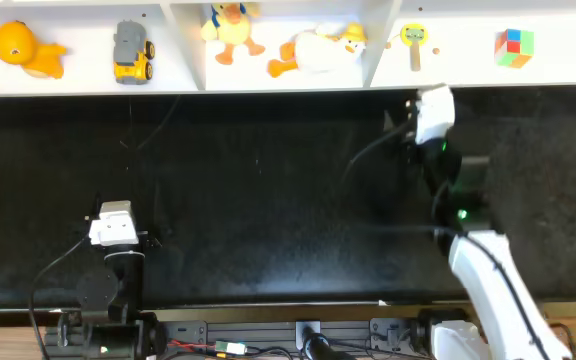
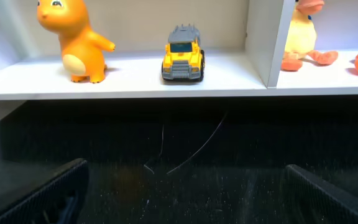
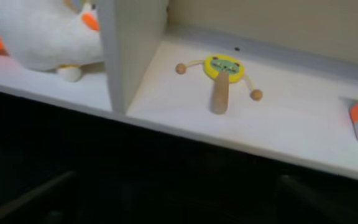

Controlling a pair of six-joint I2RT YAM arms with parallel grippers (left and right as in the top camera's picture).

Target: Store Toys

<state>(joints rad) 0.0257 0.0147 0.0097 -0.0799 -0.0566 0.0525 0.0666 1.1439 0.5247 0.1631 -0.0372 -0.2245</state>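
Toys stand on a white shelf (image 1: 288, 84) at the table's far edge. From left to right they are an orange dinosaur (image 1: 26, 50), a yellow truck (image 1: 133, 52), a yellow duck plush (image 1: 232, 30), a white duck plush (image 1: 318, 50), a small rattle drum (image 1: 413, 42) and a coloured cube (image 1: 514, 46). My right gripper (image 3: 173, 199) is open and empty, just in front of the shelf edge below the rattle drum (image 3: 221, 78). My left gripper (image 2: 182, 199) is open and empty, raised over the black mat near its base, facing the truck (image 2: 183, 55) and the dinosaur (image 2: 76, 40).
A black mat (image 1: 268, 190) covers the table between the arms and the shelf. White dividers (image 3: 132, 50) split the shelf into compartments. Cables run along the table's near edge by the arm bases.
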